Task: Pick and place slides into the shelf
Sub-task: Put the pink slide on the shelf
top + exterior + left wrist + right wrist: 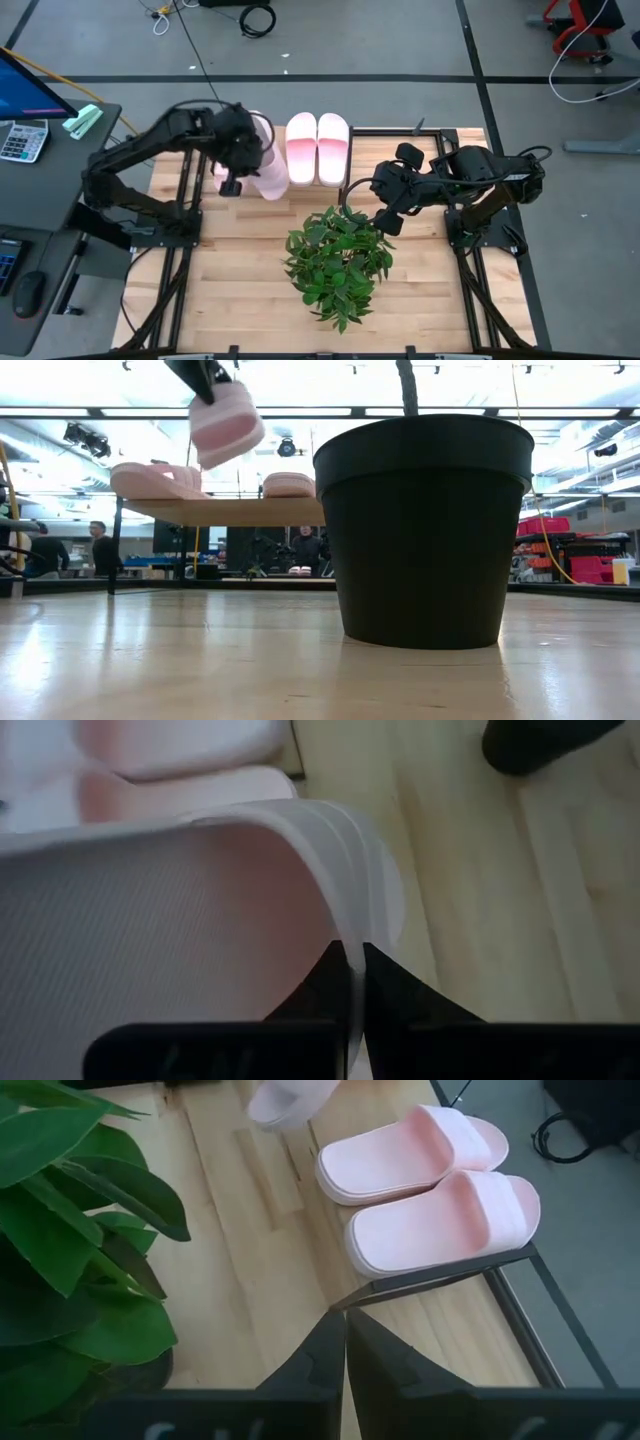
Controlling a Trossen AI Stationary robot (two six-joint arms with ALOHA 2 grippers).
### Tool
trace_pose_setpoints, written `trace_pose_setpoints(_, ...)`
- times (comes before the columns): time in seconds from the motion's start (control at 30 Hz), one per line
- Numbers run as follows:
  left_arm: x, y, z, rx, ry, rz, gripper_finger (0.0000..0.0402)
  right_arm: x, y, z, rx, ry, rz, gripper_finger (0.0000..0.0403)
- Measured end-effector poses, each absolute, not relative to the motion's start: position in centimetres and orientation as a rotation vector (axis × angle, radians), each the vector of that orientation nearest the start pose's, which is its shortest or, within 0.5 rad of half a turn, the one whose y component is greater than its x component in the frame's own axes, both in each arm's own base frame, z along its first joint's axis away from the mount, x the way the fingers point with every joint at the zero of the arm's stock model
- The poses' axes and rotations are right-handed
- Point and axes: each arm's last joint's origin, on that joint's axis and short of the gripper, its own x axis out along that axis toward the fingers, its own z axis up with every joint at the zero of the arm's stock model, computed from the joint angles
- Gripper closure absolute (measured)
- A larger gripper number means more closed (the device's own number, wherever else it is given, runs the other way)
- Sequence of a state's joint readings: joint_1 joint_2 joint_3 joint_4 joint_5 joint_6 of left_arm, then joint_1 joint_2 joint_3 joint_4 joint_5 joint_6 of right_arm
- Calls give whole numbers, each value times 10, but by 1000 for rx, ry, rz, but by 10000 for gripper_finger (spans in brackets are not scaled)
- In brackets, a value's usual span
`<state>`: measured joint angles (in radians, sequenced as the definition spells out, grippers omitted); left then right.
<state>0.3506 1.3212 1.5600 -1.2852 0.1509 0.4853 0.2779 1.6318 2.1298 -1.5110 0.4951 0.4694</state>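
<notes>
Slides (318, 148): three shelved; one gripped

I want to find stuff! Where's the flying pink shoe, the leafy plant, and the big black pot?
Held slide (228, 422), low view: its sole, mid-air.
Plant (338, 262), high view: middle of the leaves.
Black pot (425, 530), low view: front wall.

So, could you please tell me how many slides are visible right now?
4: two side by side on the shelf at and, one gripped by the left end effector at. A fourth is on the shelf, partly hidden under the left arm.
</notes>
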Motion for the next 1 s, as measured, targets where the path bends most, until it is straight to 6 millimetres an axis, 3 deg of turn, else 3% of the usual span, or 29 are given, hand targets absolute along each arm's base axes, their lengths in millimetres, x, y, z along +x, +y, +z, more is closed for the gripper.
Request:
trace_pose_setpoints(0.2,210,82,409,207,1039,-76,390,265,61,458,49,860,-411,383)
trace_pose_setpoints(0.6,239,122,383,166,1290,-179,390,265,61,458,83,853,-426,383)
trace_pose_setpoints(1.0,235,140,379,121,1252,-205,390,267,62,459,92,836,-423,383)
